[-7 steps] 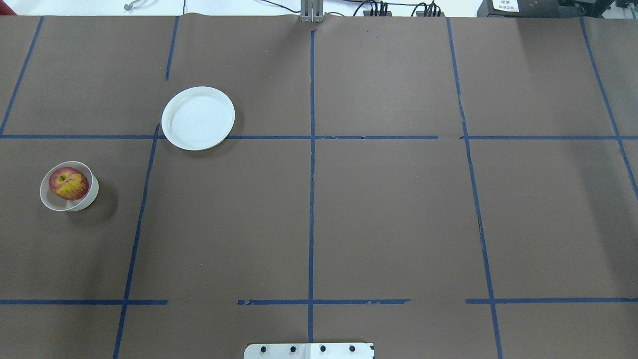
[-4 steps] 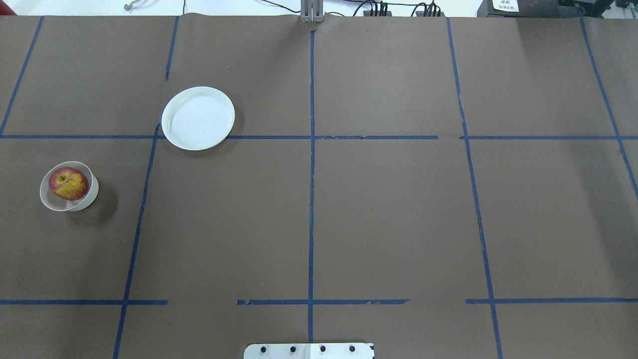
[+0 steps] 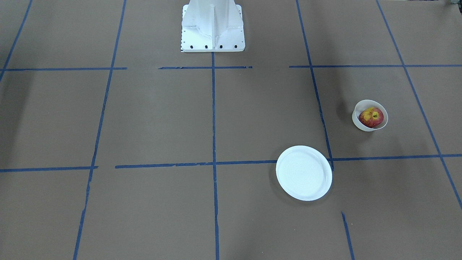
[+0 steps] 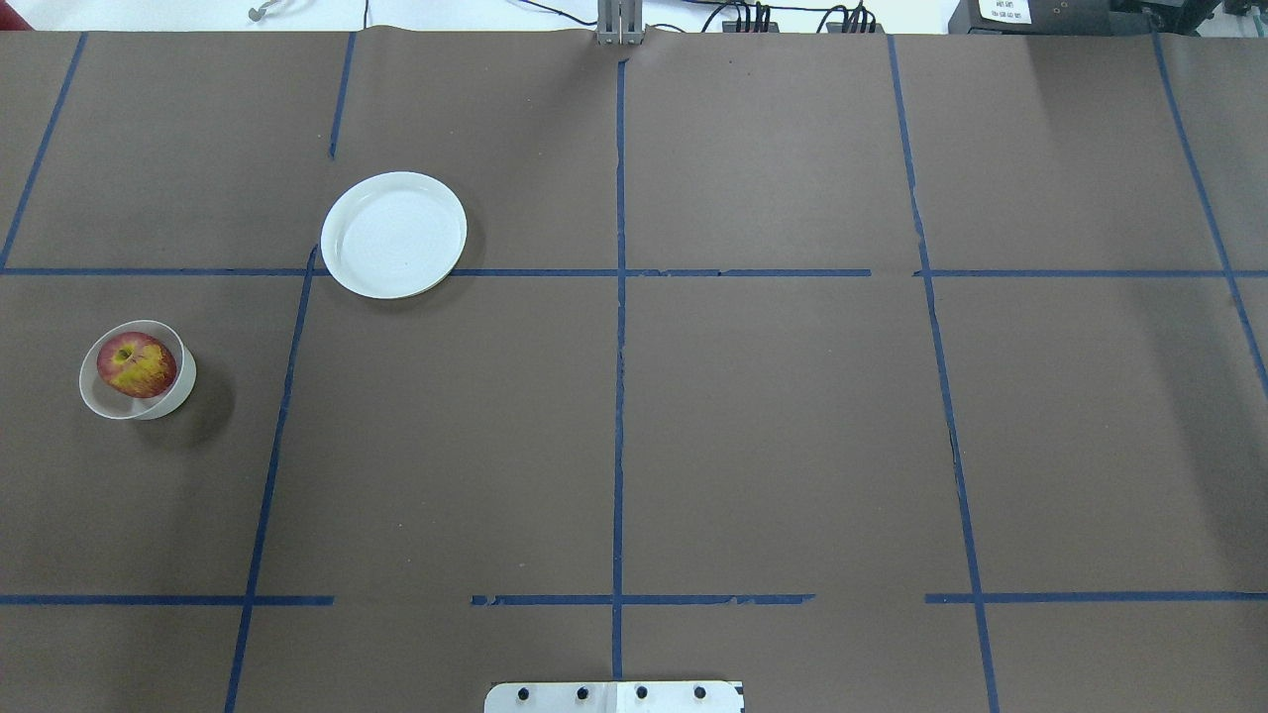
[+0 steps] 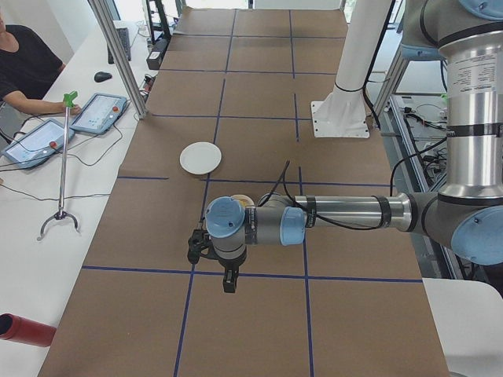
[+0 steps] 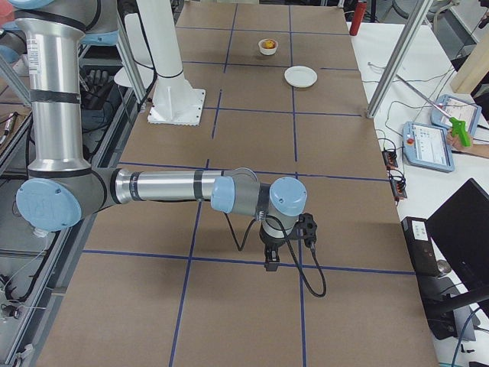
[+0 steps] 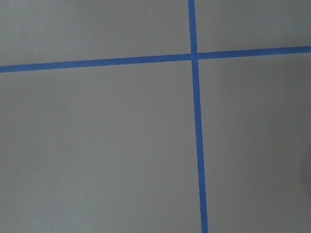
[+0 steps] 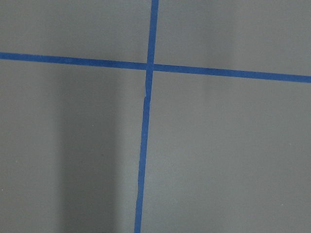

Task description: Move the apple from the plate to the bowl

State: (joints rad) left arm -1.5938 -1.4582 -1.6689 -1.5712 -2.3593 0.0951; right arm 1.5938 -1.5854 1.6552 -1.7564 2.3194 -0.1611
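Observation:
The red and yellow apple (image 4: 137,364) lies inside the small white bowl (image 4: 158,408) at the table's left side; both show in the front view too, apple (image 3: 371,117) in bowl (image 3: 356,122). The wide white plate (image 4: 393,235) stands empty further back, also in the front view (image 3: 304,172). My left gripper (image 5: 228,281) shows only in the left side view, hanging over the table's near end, away from the bowl. My right gripper (image 6: 270,261) shows only in the right side view, far from the bowl (image 6: 267,46) and plate (image 6: 300,76). I cannot tell whether either is open or shut.
Blue tape lines (image 4: 618,396) grid the brown table cover. The robot's white pedestal (image 3: 213,25) stands at the table's robot side. An operator (image 5: 23,63), tablets (image 5: 98,112) and a grabber tool (image 5: 61,173) are on the white side bench. Both wrist views show only cover and tape.

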